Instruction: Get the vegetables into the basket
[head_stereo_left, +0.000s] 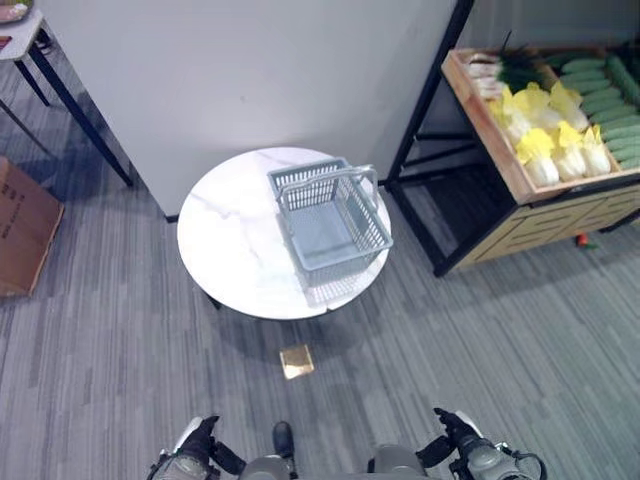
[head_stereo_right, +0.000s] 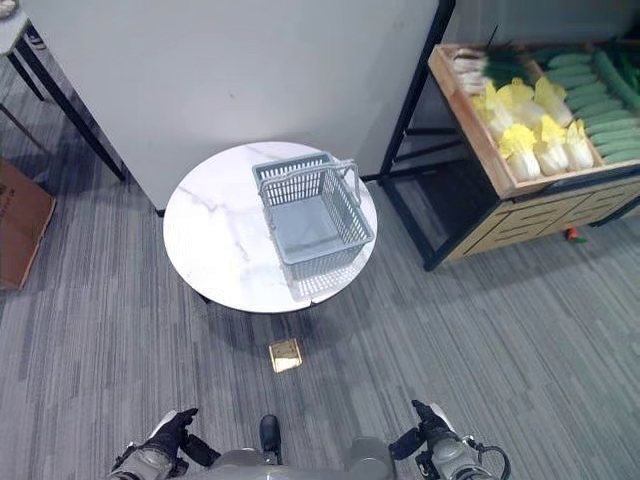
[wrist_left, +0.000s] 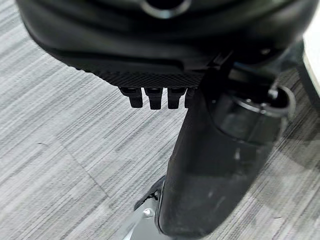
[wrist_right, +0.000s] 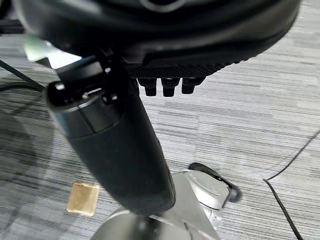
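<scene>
The vegetables (head_stereo_left: 560, 125) lie in a wooden crate (head_stereo_left: 490, 135) on a rack, well apart from the empty basket (head_stereo_left: 330, 220) on the round table (head_stereo_left: 225, 240). Both hands, left (head_stereo_left: 198, 440) and right (head_stereo_left: 455, 432), hang low with fingers relaxed, holding nothing.
</scene>
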